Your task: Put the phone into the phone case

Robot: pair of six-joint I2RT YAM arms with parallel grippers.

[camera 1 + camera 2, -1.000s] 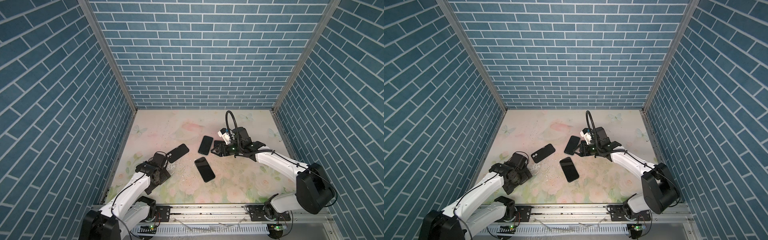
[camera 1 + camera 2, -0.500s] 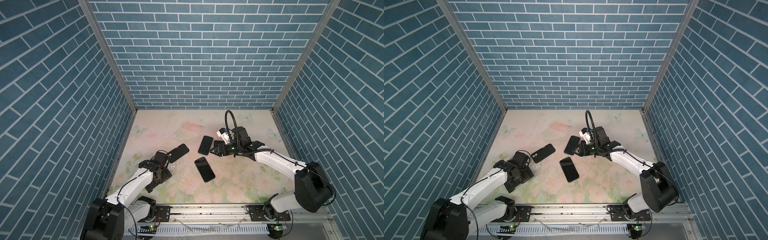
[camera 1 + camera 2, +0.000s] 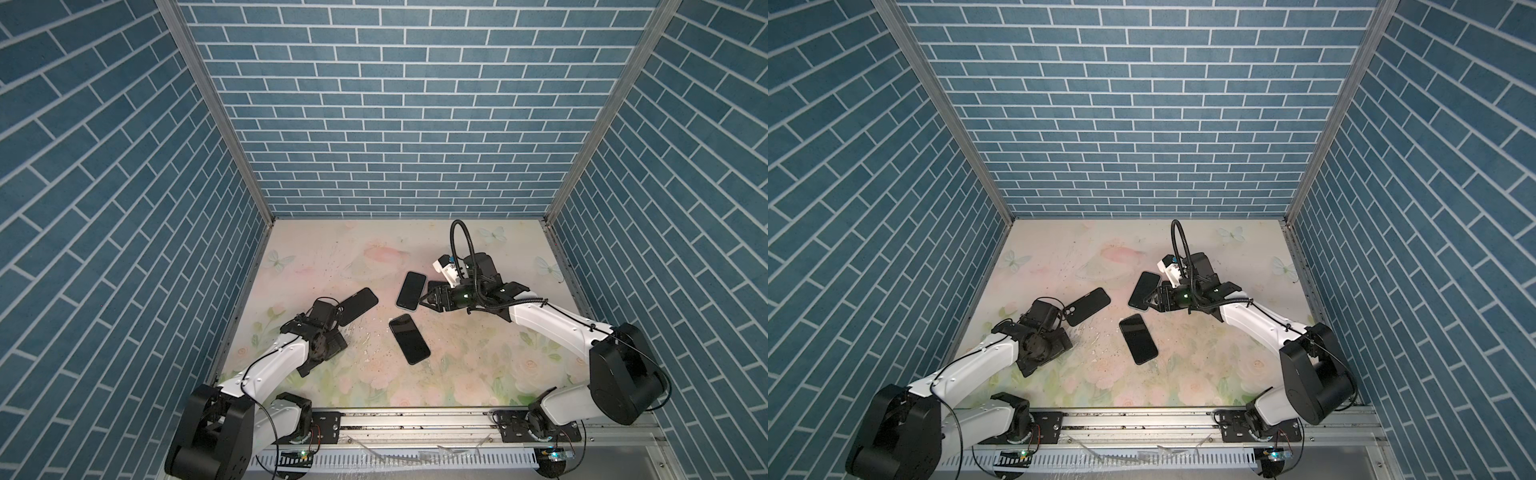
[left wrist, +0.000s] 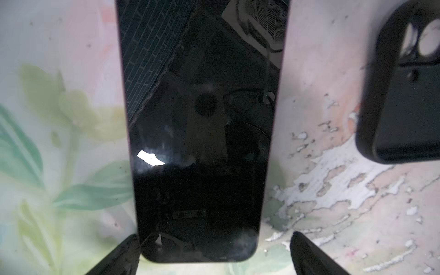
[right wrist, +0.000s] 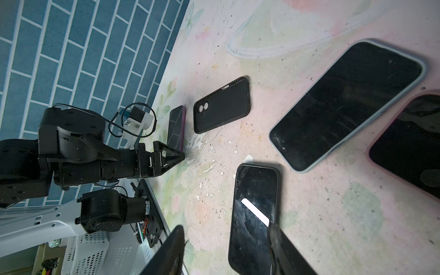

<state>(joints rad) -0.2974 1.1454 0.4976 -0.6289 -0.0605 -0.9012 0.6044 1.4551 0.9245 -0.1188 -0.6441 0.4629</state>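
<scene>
Shows a floral-print table, paint flaking in patches, boxed in by blue brick walls. Near the table's left edge, a glossy black phone with a purple rim, flat, screen up, one end between the widely spread fingers of the left claw. Just beside it, not touching, an empty matte black case, camera holes showing. Right claw half spread, gripping nothing.

Purple phone: glossy black glass, mirror-slick, throwing back sharp reflections. Case: matt black, soft-looking, no shine at all. Table is a smooth printed floral sheet, but it's worn here, with the print flaking off in rough white patches. Blue-rimmed phone shows smeary, dusty glass. Arm shells are glossy white plastic, and the rail is bare dull metal.
</scene>
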